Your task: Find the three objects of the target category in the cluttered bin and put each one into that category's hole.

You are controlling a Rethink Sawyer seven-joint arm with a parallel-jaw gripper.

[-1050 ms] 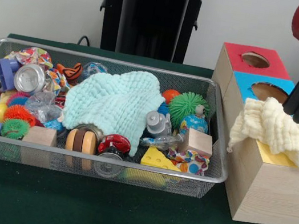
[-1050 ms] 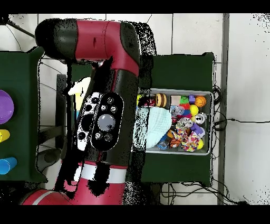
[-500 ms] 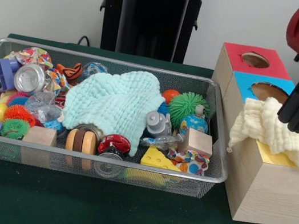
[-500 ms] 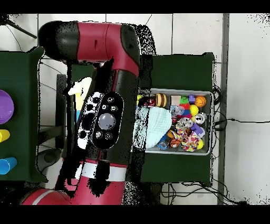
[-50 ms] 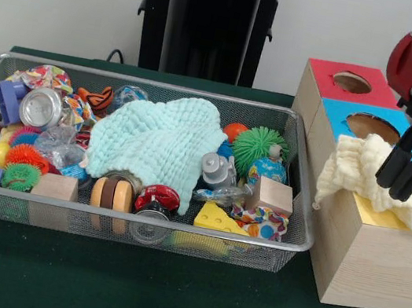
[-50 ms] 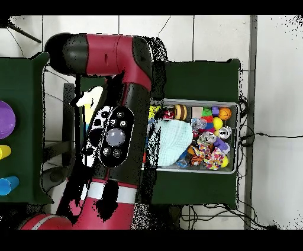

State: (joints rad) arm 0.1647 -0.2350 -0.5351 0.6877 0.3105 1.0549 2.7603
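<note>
The gripper (image 5: 402, 171) hangs over the cream muslin cloth (image 5: 392, 184) draped on the wooden sorting box (image 5: 364, 254), holding nothing (whether its fingers are spread I cannot tell). A mint muslin cloth (image 5: 158, 142) lies mid wire bin (image 5: 137, 226), left of the box; no writing is legible.

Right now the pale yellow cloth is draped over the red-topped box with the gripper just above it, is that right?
Not quite. The front view shows the pale yellow cloth draped over the yellow-topped box, not the red-topped box. The gripper is indeed just above it.

Green-clothed table (image 5: 126, 291); wire bin (image 5: 175, 236) beside wooden box (image 5: 370, 263)
</note>
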